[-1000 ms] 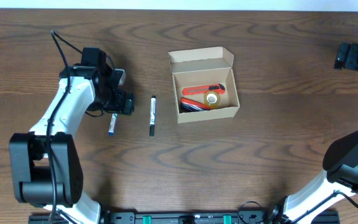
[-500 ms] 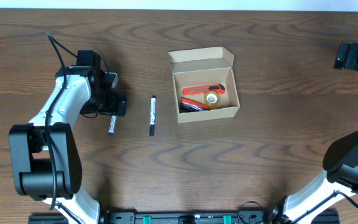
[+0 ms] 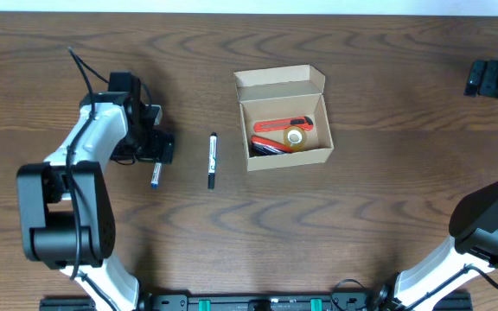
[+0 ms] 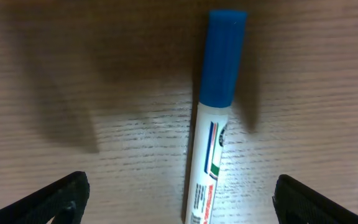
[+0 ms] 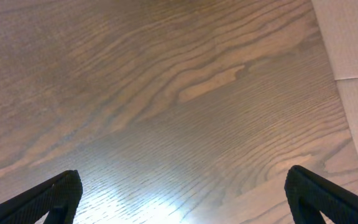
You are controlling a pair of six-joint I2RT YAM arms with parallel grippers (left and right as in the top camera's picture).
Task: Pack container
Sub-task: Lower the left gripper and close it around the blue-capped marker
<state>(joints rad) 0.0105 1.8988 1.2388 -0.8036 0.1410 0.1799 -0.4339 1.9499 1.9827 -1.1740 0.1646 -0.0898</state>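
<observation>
The tan cardboard container (image 3: pixel 243 130) stands open at the table's middle, flap lid up at the back. Inside lie a red utility knife (image 3: pixel 277 126), a small tape roll (image 3: pixel 295 137) and dark pens. A blue-capped white marker (image 3: pixel 156 175) lies left of it; in the left wrist view the marker (image 4: pixel 213 149) sits between my fingers. My left gripper (image 3: pixel 157 155) is open, low over that marker, one finger on each side, apart from it. A black-capped marker (image 3: pixel 212 160) lies between the blue one and the container. My right gripper (image 3: pixel 491 79) is open and empty at the far right.
The right wrist view shows bare wood and a pale strip (image 5: pixel 353 56) at its right edge. The table's front half holds only the arm bases.
My left gripper has shifted slightly left and to the front, settling over the blue-capped marker. The right arm, markers and container have not moved.
</observation>
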